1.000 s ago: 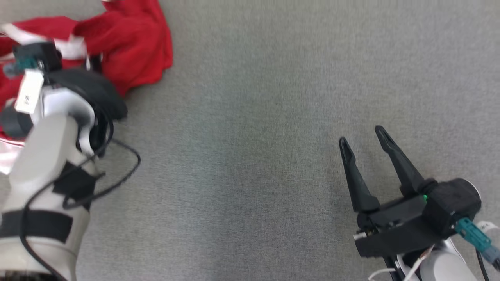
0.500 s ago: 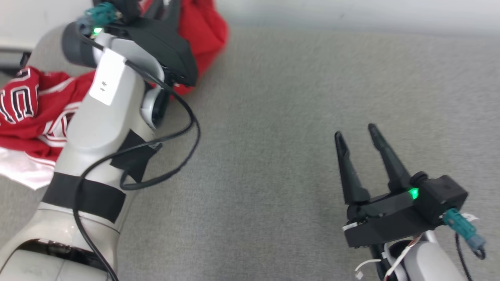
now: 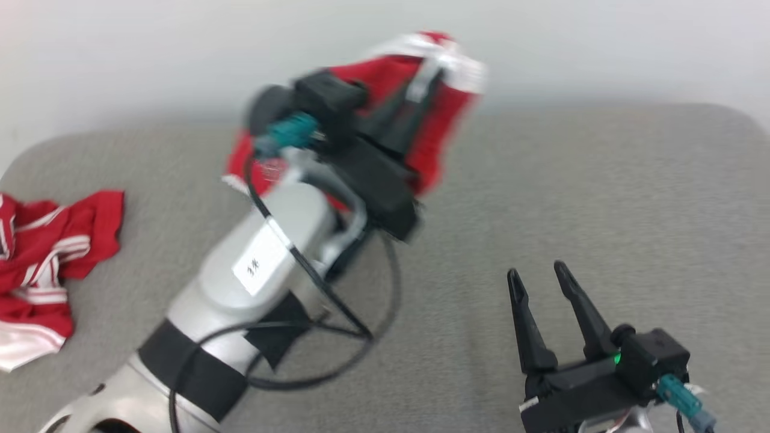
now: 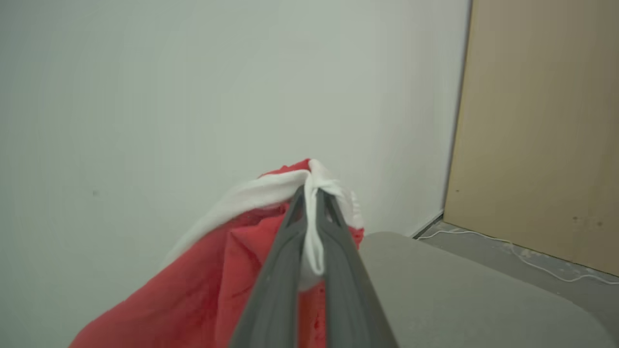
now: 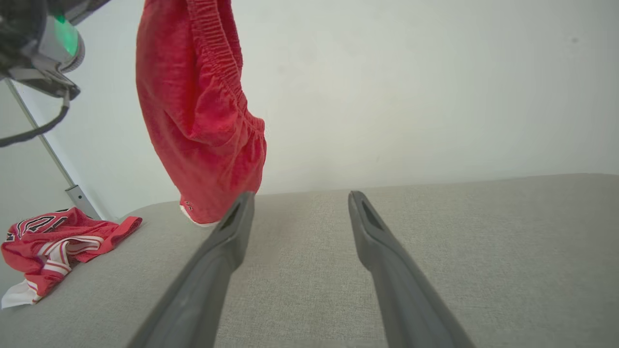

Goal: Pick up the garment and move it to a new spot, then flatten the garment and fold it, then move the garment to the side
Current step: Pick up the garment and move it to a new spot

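garment [image 5: 203, 121]: red shorts, white trim, gathered elastic waistband
state: bunched; white edge pinched in left gripper [image 4: 312, 193]
pose: lifted, hanging limp
place: over grey table [image 5: 483, 241], near its far edge

garment [image 3: 448, 129] blurred, jersey [image 3: 45, 264] cropped (left edge)

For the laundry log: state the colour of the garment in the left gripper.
Red garment with white trim, clearest in the right wrist view.

Grey surface [image 3: 601, 198]: centre and right side open, free passage there. Obstacles: red garment [image 5: 198, 121] hanging over the far middle, hem near the surface; left forearm [image 3: 258, 270] with looped cable [image 3: 364, 332] slanting across left-centre; crumpled red jersey [image 3: 42, 258] at left edge. Wall [image 3: 150, 54] closes the far side.
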### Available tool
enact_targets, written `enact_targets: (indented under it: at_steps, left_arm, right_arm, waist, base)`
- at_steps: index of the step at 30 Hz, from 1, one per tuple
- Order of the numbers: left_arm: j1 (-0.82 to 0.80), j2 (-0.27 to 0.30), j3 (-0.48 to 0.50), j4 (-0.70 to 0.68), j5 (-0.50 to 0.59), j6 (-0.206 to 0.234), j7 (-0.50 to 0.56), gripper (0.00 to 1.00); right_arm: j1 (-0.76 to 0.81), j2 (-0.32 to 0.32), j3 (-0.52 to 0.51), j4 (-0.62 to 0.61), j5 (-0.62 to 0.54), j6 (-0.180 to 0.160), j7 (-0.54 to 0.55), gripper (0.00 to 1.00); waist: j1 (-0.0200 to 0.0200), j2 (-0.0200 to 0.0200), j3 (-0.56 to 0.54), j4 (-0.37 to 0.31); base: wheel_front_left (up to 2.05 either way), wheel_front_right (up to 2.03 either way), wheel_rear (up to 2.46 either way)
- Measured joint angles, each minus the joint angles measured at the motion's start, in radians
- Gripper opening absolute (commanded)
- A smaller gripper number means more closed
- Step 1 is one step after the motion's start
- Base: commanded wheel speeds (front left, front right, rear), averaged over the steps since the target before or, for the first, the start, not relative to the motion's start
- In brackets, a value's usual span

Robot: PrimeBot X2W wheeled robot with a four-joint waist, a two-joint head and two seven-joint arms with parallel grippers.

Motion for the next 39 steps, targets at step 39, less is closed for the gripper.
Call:
enact_targets:
  at_steps: [39]
  left_arm:
    - [0.230,0.187,-0.050,0.523,-0.179,0.221,0.069,0.00]
  right_arm:
    - [0.088,0.000,0.038,-0.072,0.029,0.001,0.016,1.00]
  waist:
    - [0.0003,0.0000,-0.079,-0.224]
  base:
    - [0.00,0.00,0.00]
